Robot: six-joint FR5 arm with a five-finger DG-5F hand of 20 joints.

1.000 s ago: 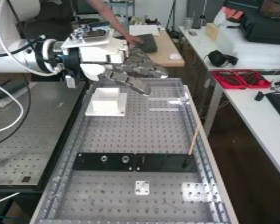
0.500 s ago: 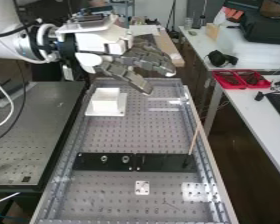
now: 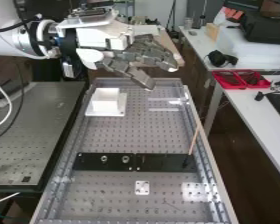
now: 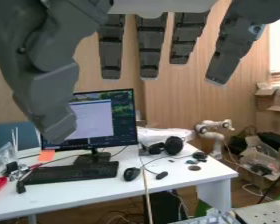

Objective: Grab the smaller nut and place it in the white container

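White container (image 3: 107, 101) stands left of the frame's centre; the robot hand (image 3: 139, 56) hangs open, upper centre. Larger nut (image 3: 104, 158) and smaller nut stand on a black bar (image 3: 165, 162).

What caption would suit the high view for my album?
Open robot hand near a white container; larger nut and smaller nut on a black bar.

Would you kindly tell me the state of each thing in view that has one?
Hand: open
White container: upright
Larger nut: standing on the black bar
Smaller nut: standing on the black bar
Black bar: lying flat
Thin stick: tilted
Red trays: holding items
Monitor: lit
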